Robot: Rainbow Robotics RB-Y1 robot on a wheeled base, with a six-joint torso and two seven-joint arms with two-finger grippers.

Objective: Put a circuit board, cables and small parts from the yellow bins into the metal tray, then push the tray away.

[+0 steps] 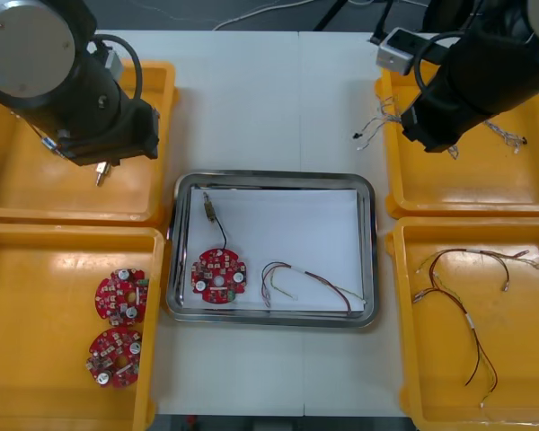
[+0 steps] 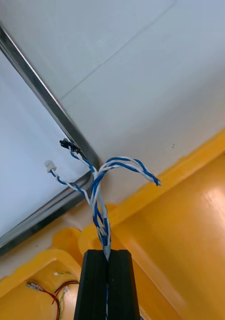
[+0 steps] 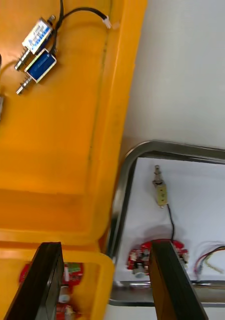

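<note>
My right gripper is shut on a twisted blue and white cable, whose loose ends splay out above the fingers. In the front view that cable dangles past the inner edge of the far right yellow bin, under my right arm. The metal tray, white inside, holds a red circuit board, a small metal part on a black lead and a red and yellow cable. My left gripper stands open over the far left bin's rim near the tray's corner.
The near left bin holds two red circuit boards. Small metal parts lie in the far left bin. Red and dark cables lie in the near right bin. More twisted cables lie in the far right bin.
</note>
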